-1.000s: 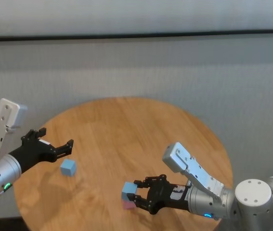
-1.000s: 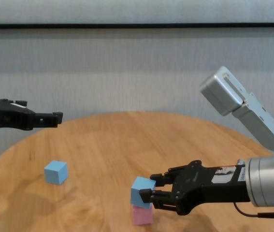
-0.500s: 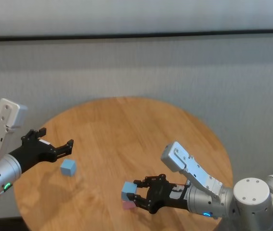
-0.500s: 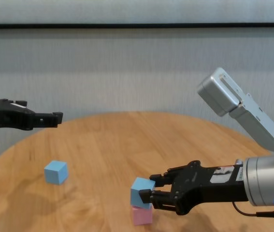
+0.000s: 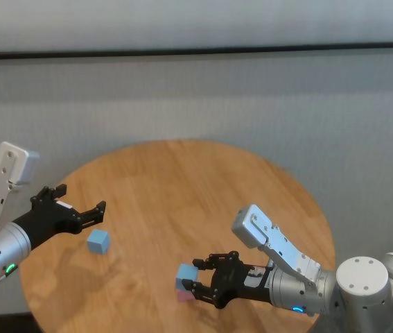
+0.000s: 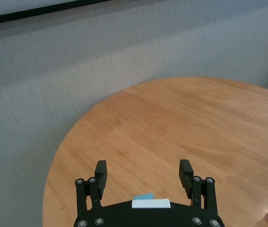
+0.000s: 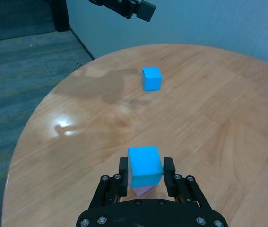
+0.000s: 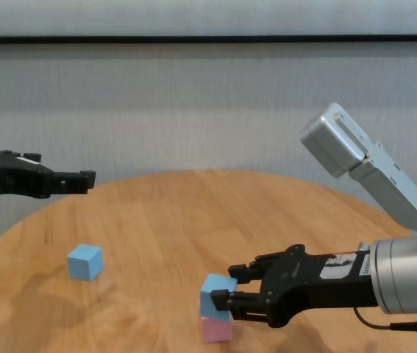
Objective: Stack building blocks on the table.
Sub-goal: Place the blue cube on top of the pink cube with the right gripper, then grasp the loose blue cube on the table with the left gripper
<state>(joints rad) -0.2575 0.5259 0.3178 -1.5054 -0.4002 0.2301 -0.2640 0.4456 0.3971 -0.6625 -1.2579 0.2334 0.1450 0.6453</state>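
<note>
A light blue block (image 8: 215,296) rests on top of the pale pink block (image 8: 215,329) at the table's (image 8: 193,213) near edge. My right gripper (image 8: 223,290) reaches in from the right, opening around that blue block (image 7: 145,165), one finger on each side; only a sliver of the pink block (image 7: 141,190) shows under it. A second light blue block (image 5: 98,241) lies alone on the left of the table. Just above and behind it my left gripper (image 5: 82,198) hovers open and holds nothing. The left wrist view shows its fingers (image 6: 100,171) spread over bare wood.
The round wooden table (image 5: 182,187) ends close in front of the stack. A grey wall stands behind it. Bare wood stretches across the middle and far side.
The blue block in my right gripper has sunk slightly and levelled out onto the pink block. My left arm and the loose blue block have not moved.
</note>
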